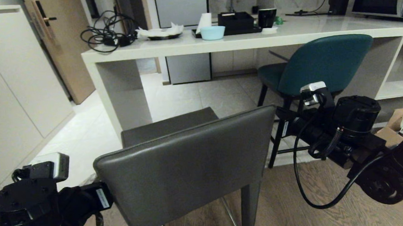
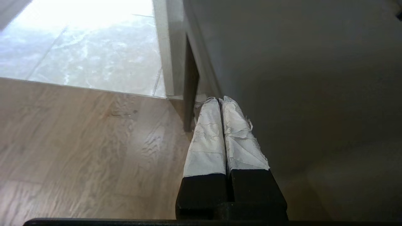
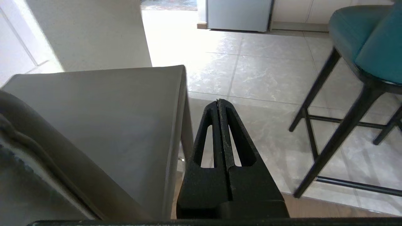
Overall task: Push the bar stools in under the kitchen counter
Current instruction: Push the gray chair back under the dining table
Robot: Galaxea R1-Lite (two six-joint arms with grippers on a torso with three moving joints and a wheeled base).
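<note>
Nearest: grey-brown stool [image 1: 187,163], square backrest filling the near centre, seat pointing far toward the kitchen counter [image 1: 196,46] but well short of it, not under yet. Probably the one being worked now.

Far across the scene: counter tabletop w/ clutter, incl. a cable tangle [image 1: 105,33] far left, pale blue bowl [image 1: 213,32] and black mug [image 1: 267,17] mid. Open gap beneath, between white side panel on the left and shelves on the right; room for both stools there.

Right of centre, farther off: teal stool [image 1: 322,67], seat tucked partly under the tabletop edge, backrest outside. Looks closer to done; may want a last nudge.

Left gripper [image 2: 220,102] low at near left, just behind the grey backrest's left edge; taped fingers pressed together, holding nothing. Touching the backrest or not: can't tell. Closed shape suits pushing w/ a blunt tip rather than grasping.

Right gripper [image 3: 220,103] right of the grey stool's seat, between the two stools; fingers likewise together, empty, clear of both stools.
</note>
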